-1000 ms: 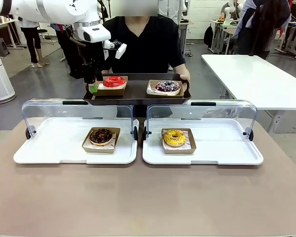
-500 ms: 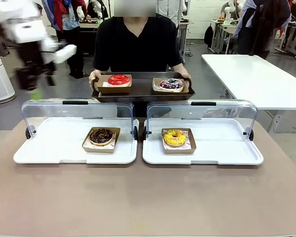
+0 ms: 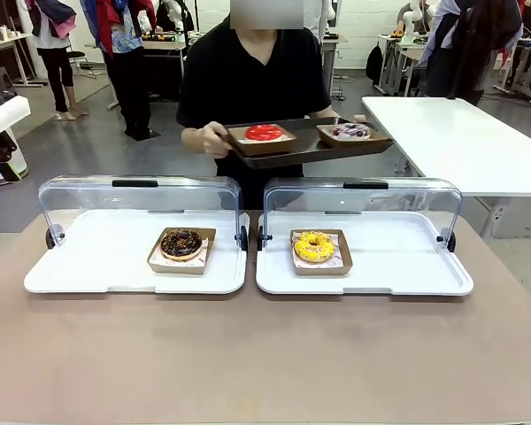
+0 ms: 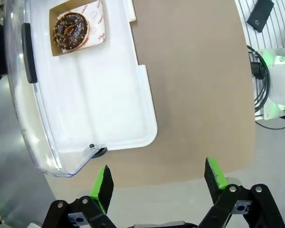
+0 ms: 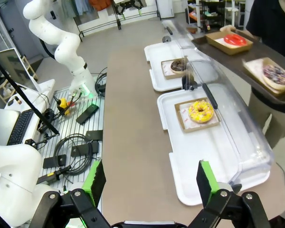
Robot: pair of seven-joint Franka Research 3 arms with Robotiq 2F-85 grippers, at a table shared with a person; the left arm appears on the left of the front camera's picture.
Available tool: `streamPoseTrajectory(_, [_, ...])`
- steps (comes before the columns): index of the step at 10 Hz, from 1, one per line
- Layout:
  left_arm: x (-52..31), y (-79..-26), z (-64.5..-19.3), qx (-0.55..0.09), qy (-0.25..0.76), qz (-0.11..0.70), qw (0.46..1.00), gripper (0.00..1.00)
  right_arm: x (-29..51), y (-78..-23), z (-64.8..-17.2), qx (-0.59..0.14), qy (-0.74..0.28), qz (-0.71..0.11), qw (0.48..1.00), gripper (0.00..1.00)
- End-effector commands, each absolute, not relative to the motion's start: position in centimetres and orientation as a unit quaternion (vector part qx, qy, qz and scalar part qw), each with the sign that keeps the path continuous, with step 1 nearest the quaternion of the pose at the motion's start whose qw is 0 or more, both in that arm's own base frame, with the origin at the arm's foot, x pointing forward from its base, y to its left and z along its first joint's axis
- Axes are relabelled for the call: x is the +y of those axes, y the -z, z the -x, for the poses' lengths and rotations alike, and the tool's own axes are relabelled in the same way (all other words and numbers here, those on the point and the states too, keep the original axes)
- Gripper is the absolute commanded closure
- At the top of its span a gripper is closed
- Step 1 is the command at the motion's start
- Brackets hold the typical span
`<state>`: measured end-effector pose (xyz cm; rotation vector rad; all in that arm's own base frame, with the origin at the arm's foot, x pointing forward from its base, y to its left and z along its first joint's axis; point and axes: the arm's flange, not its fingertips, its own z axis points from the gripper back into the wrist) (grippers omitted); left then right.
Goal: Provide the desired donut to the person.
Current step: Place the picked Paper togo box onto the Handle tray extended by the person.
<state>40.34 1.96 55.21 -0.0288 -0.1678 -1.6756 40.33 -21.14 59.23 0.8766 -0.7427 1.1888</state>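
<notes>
1. Four donuts are in sight, each on its own brown cardboard tray: a red-glazed donut (image 3: 264, 133), a dark purple-and-white sprinkled donut (image 3: 351, 131), a chocolate donut with sprinkles (image 3: 181, 243) and a yellow-glazed donut (image 3: 314, 246).
2. Two white plastic display trays with clear hinged lids raised sit side by side on the brown table (image 3: 265, 354). The left display tray (image 3: 88, 266) holds the chocolate donut; the right display tray (image 3: 407, 266) holds the yellow one.
3. The person in the black T-shirt (image 3: 248, 80) stands at the far side holding a dark rectangular serving tray (image 3: 305, 152), tilted slightly, with the red and purple donuts on it.
4. The left gripper (image 4: 160, 183) hangs above the table's edge beside the left display tray, jaws spread wide, nothing between them. The right gripper (image 5: 149, 179) is likewise wide open and empty, above the near end of the table.
5. Half a second ago the left arm was higher up at the left; now just a bit of it shows at the left edge. The serving tray has been lifted and shifted to the right.
</notes>
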Motion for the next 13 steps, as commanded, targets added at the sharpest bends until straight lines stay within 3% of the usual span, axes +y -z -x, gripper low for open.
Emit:
streamPoseTrajectory(1, [1.8, -55.2, -40.2, -0.073, 0.743, 0.013, 0.665, 0.0, -21.0, -59.2, -40.2, -0.331, -0.527, -0.393, 0.676, 0.0])
streamPoseTrajectory(8, [1.8, -55.2, -40.3, -0.074, 0.743, 0.013, 0.665, 0.0, -21.0, -59.2, -40.2, -0.331, -0.527, -0.393, 0.676, 0.0])
streamPoseTrajectory(10, [6.4, -55.8, -43.7, -0.19, 0.672, 0.139, 0.702, 0.0, -21.0, -59.2, -40.2, -0.331, -0.527, -0.393, 0.676, 0.0])
streamPoseTrajectory(13, [12.0, -55.6, -45.6, -0.303, 0.617, 0.302, 0.66, 0.0, -21.0, -59.2, -40.2, -0.331, -0.527, -0.393, 0.676, 0.0])
